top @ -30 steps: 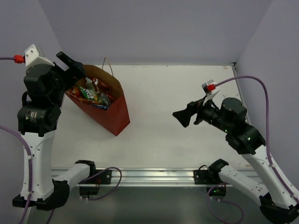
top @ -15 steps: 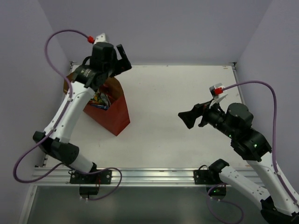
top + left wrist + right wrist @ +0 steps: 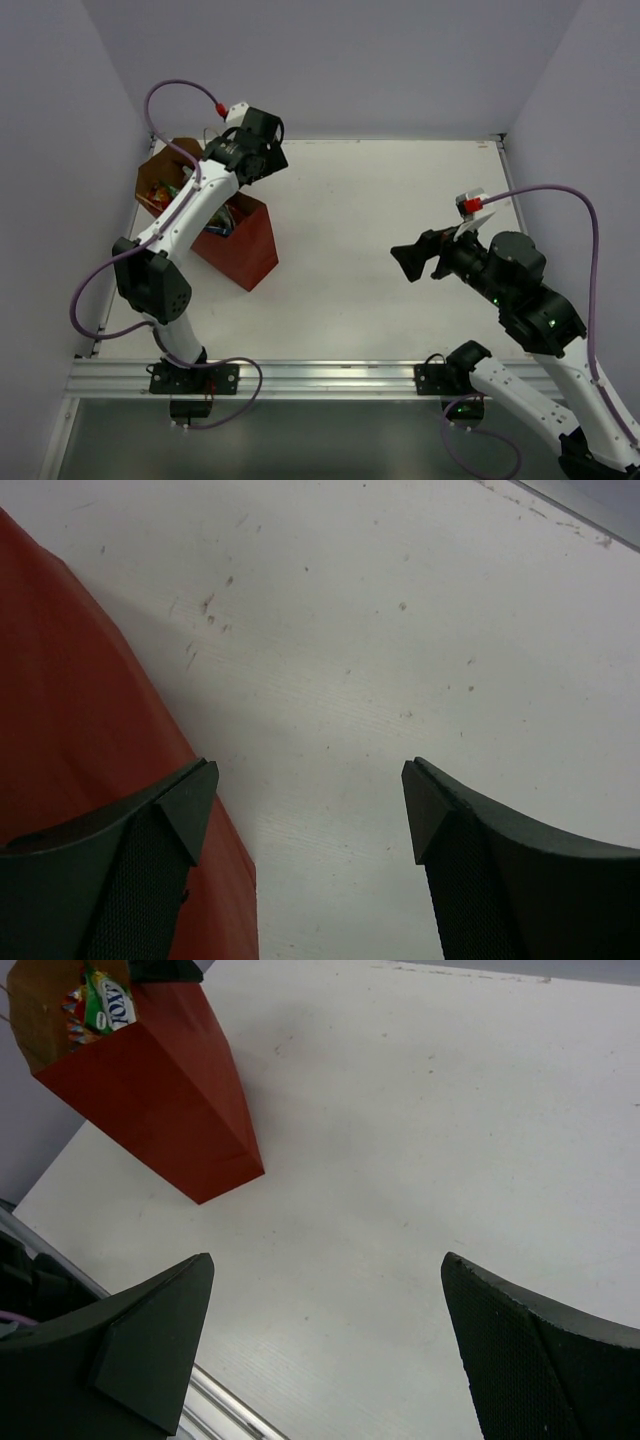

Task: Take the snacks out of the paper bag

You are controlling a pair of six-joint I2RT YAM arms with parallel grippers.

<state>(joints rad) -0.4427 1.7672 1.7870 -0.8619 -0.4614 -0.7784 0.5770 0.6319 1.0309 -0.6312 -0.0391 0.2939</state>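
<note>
Snacks: likely light, crinkly, slippery; pinch a top edge.
Paper bag: soft-walled, tippy; far-left tabletop corner.
Left hand: spread, empty.
Right hand: spread, empty.

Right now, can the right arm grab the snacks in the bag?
Probably not yet: the right gripper hovers open far from the paper bag, and the left arm lies across its mouth, over the snacks.

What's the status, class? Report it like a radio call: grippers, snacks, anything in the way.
Left gripper open, empty, beside paper bag. Right gripper open, empty, over table. Snacks inside bag. Left arm crosses over its mouth.
</note>
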